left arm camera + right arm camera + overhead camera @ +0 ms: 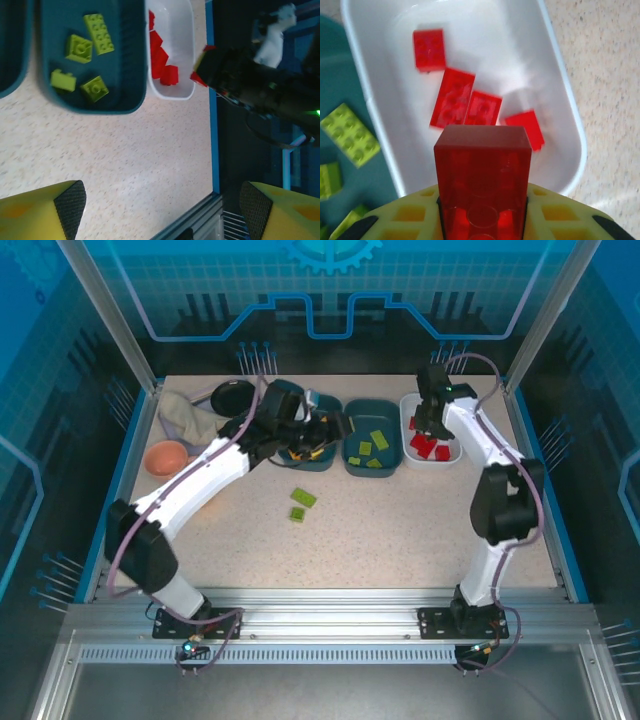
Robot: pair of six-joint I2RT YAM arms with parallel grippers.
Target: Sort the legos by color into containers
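Right wrist: jaws clamp red brick (482, 170) above white tray (555, 90), at its rim.

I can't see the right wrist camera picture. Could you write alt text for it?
A red brick, clamped in the right gripper, hangs over a white tray where four other red bricks lie. To the left, a dark teal tray holds green bricks.

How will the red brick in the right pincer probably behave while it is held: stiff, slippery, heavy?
The red brick looks like hard moulded plastic, so probably stiff in the right pincer. Its glossy sides might slip slightly. It is small beside the white tray, so likely light.
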